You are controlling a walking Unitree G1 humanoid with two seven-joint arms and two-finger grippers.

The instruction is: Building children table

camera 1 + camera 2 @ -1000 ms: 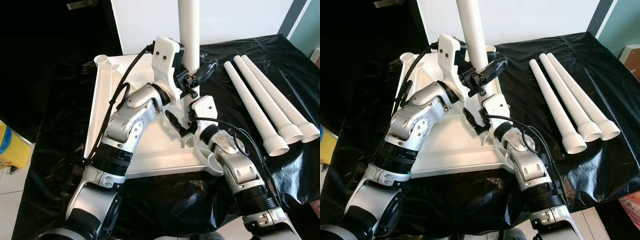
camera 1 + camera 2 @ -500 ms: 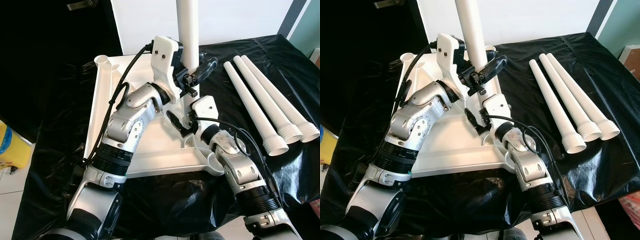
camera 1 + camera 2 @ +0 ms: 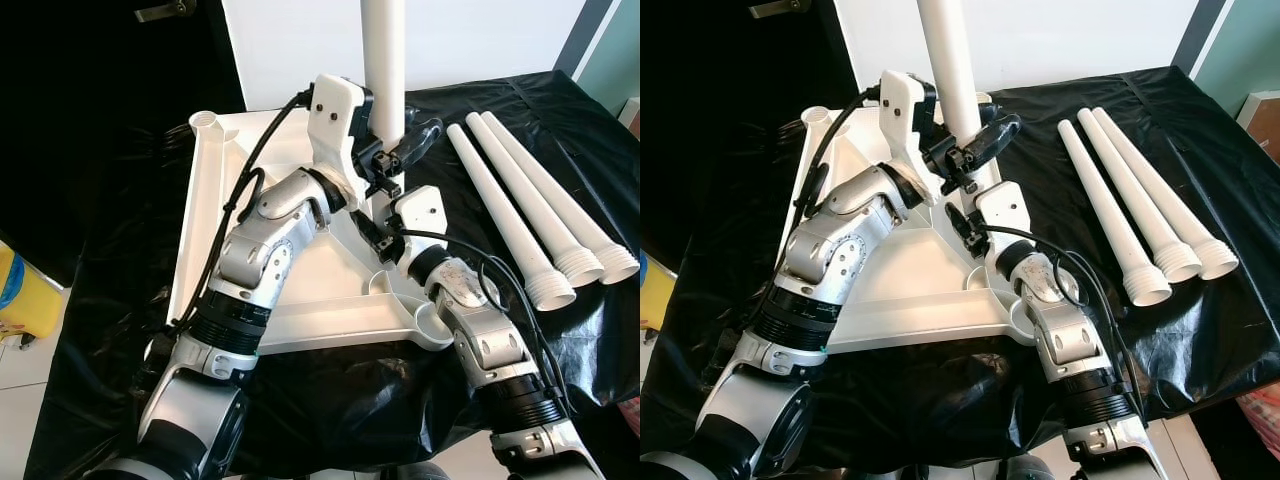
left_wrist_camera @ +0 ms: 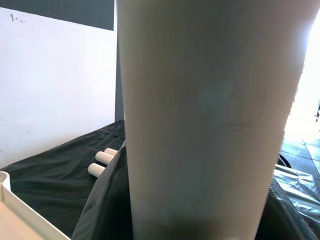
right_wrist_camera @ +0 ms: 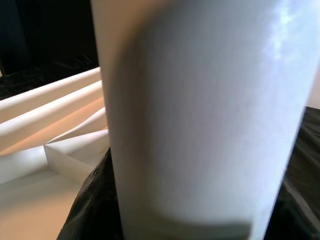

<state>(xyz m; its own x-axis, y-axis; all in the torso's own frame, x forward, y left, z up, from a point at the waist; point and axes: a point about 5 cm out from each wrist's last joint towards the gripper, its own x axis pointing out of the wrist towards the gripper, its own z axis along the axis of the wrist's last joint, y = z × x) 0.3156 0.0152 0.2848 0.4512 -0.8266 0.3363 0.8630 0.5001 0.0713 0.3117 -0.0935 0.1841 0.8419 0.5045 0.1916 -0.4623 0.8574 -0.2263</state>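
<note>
The upturned white plastic children's tabletop (image 3: 300, 310) lies on the black sheet (image 3: 100, 250) before you in the head views, an upright white tapered plastic leg (image 3: 384, 60) over its right side, your left gripper (image 3: 385, 160) pinching it, your right gripper (image 3: 385, 228) low on it, fingers' state I cannot tell; three spare white legs (image 3: 1130, 215) lie right. Both wrist views show the leg (image 4: 210, 120) close up, so watch out: any tilt could cross-thread it!

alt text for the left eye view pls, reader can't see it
Both grippers, left and right, hold an upright white leg over a corner of an upside-down white tabletop. Three more legs lie side by side on black sheeting to the robot's right.
</note>
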